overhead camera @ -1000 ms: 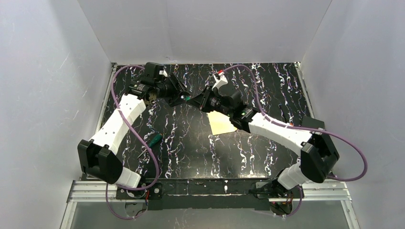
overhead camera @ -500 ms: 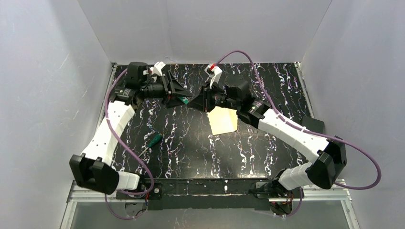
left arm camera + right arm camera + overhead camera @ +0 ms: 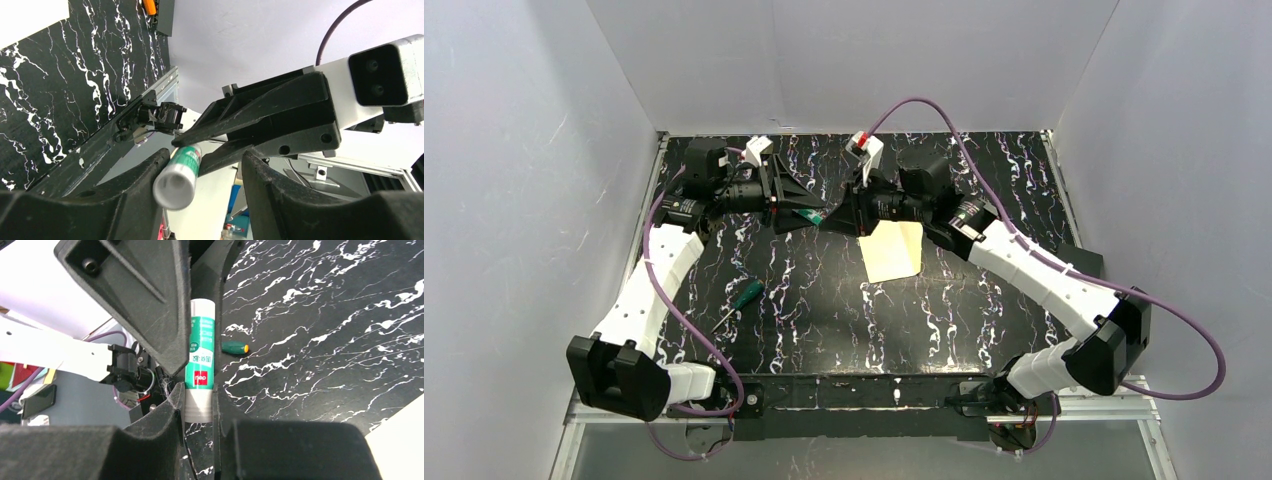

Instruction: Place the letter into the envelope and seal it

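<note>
From above, I see a black table (image 3: 824, 330) veined with white, and both arms reaching in to meet over its far half. At the left, near the left arm's forearm, a green-handled screwdriver (image 3: 744, 294) lies on the table, well apart from everything else.

Further right, the left gripper (image 3: 205, 159) points toward the middle. In its wrist camera its two fingers stand apart around a glue stick (image 3: 179, 176). The white cap end rests against one finger (image 3: 142, 187), with a clear gap to the other, so this claw is open and not clamping.

The stick – green label, white ends – is held off the table between the two claws. The right gripper (image 3: 196, 399) faces the left one tip to tip. Its wrist camera shows both of its fingers pressed against the sides of the stick – closed and gripping it.

Rightmost, the envelope (image 3: 892, 252), pale tan, lies flat on the table just right of centre. Its far edge is tucked beneath the right wrist, and neither claw touches it.
</note>
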Controlling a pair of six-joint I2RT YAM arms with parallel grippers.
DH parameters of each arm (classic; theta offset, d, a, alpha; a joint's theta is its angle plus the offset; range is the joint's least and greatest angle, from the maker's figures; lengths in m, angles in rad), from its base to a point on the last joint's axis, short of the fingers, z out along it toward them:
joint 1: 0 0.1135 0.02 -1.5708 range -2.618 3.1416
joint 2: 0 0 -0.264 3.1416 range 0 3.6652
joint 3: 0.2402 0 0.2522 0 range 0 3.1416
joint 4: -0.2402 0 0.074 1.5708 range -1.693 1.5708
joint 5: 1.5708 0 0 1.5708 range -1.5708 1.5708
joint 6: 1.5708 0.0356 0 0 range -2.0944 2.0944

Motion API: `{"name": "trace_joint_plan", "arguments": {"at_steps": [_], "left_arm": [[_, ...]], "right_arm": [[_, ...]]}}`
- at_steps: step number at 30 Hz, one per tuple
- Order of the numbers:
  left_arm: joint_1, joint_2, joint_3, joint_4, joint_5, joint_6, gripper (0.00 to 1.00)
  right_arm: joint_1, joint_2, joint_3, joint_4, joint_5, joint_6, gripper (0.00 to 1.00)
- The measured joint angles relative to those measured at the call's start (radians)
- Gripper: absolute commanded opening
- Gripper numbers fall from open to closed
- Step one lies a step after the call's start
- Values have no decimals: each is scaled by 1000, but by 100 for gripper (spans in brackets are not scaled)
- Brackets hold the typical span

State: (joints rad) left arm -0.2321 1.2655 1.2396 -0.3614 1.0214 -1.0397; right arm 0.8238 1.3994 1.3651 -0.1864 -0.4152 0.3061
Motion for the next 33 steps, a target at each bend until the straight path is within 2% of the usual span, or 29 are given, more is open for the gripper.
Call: {"name": "trace_joint_plan", "arguments": {"at_steps": [6,8,10,11,12,13,15,16,18,23,28,33], "left_arm": [[0,4,0,9,8,-10,31],[2,5,0,9,8,-6,20],[4,5,0,1,7,3,3],[5,5,1,0,7,10,0],[5,5,1,-3,7,11,0],[6,6,1,-6,7,15,0],[6,9,1,-9,6,18,0],[6,10,1,-9,6,17,0],[6,16,6,-7,5,10,0],[5,19,11,93,-18,-99,0],[5,3,-50,314,-74,-268,0],[5,3,-56,382,-112,-370,0]], "right_arm": [[-5,3,8,2,-45,0,1],[-6,3,16,2,-44,0,1],[-6,3,22,2,-43,-2,1],[-6,3,23,1,-42,-4,1],[-6,5,23,-1,-45,-5,1],[-6,6,23,-1,-45,-7,13],[-6,10,29,-12,-43,-6,49],[-7,10,32,-17,-36,0,60],[-10,8,32,-19,-11,31,70],[-19,-64,-95,153,97,221,74],[-23,-149,-314,489,185,560,75],[-23,-119,-332,639,237,739,74]]}}
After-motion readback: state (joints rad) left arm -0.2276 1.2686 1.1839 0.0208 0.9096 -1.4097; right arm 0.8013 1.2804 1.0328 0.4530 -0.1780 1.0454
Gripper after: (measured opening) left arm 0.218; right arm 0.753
